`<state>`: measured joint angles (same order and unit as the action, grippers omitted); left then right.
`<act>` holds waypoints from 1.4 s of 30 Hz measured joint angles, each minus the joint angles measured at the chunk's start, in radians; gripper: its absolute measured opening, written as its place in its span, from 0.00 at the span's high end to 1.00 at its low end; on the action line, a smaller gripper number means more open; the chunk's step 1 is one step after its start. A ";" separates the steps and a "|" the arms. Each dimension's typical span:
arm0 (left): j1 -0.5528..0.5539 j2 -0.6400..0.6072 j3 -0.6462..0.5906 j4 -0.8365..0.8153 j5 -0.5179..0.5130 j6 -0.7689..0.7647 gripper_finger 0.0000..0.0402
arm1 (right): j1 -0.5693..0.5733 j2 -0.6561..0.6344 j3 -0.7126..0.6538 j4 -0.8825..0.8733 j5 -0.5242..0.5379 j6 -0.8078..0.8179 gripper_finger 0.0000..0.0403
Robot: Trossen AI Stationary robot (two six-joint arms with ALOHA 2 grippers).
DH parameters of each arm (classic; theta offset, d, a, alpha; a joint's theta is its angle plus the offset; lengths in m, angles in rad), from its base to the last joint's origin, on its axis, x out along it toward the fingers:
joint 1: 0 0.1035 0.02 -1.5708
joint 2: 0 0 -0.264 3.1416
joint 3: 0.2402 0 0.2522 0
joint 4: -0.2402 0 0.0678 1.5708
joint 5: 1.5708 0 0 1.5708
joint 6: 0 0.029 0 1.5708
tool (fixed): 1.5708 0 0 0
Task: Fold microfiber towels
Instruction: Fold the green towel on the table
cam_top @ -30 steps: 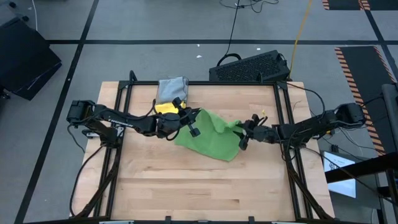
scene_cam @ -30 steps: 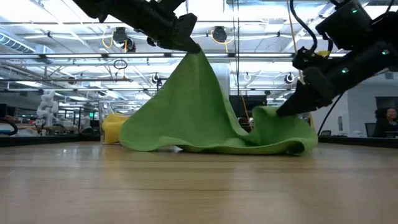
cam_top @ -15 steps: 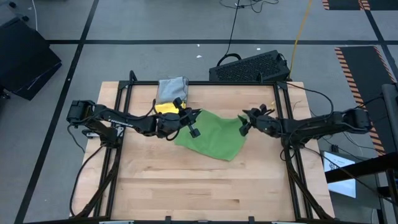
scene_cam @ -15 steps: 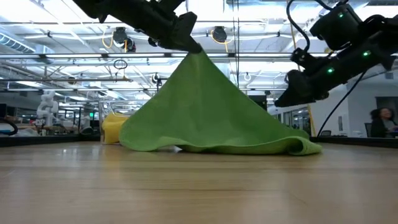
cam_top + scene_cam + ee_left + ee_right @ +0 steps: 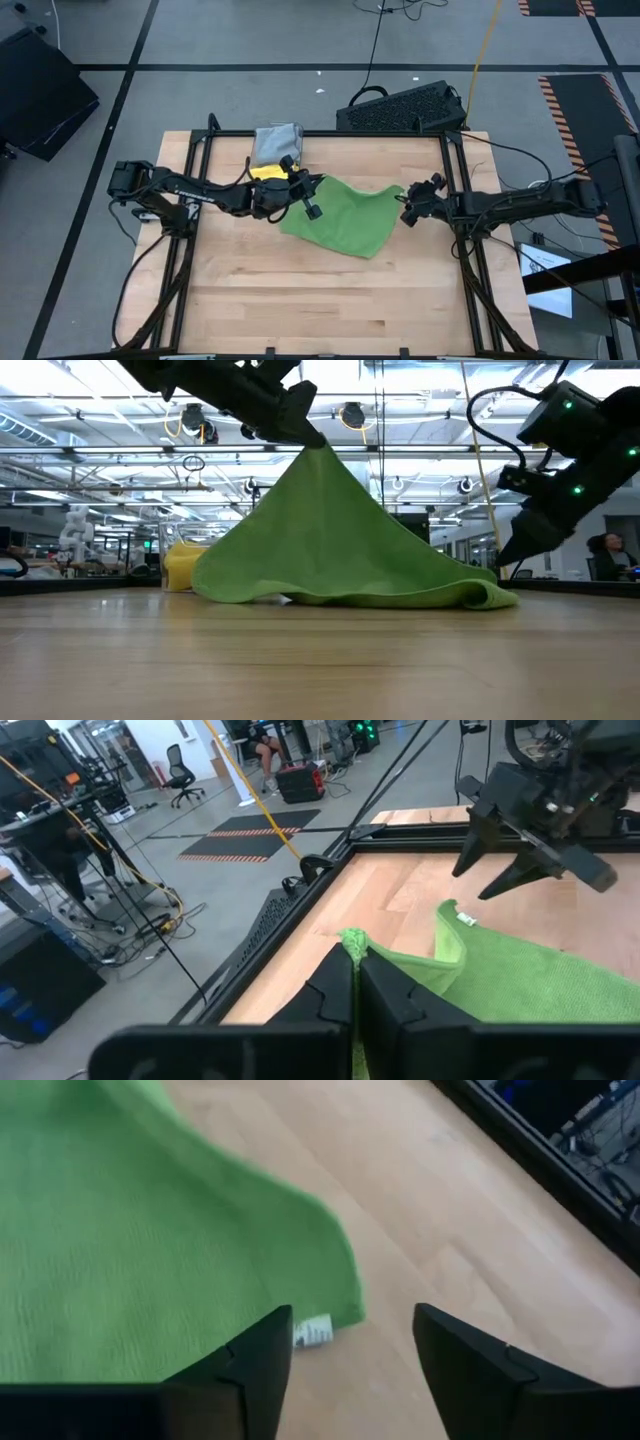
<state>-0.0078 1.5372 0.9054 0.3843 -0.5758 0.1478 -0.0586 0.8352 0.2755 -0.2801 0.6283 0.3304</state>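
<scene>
Pale wood covers the table (image 5: 300, 300), framed by black rails, with grey floor and a dark perforated case at upper centre. Open board fills the lower half of the high view. Centre frame, the bright green towel (image 5: 345, 220) lies spread, one corner lifted by the left gripper (image 5: 312, 185), fingers clamped on it. Beside its right edge, the right gripper (image 5: 408, 207) hangs apart, fingers wide, holding nothing. Yellow (image 5: 266, 172) and grey (image 5: 276, 140) towels sit upper left.

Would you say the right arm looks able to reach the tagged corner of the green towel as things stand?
Probably yes. The right gripper is open and sits just beside the green towel, whose tagged corner lies flat on bare table with nothing between them.
</scene>
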 joint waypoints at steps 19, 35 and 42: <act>-0.001 0.000 0.000 0.000 0.001 0.004 0.99 | -0.109 0.235 -0.001 0.205 -0.008 -0.201 0.59; -0.001 0.000 0.000 0.000 0.002 0.005 0.97 | -0.130 0.252 -0.001 0.265 -0.037 -0.185 0.98; -0.001 0.000 0.000 -0.008 0.002 0.005 0.97 | -0.130 0.239 -0.001 0.246 -0.062 -0.186 0.91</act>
<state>-0.0090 1.5372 0.9054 0.3763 -0.5743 0.1532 -0.1887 1.0745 0.2749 -0.0339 0.5661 0.1448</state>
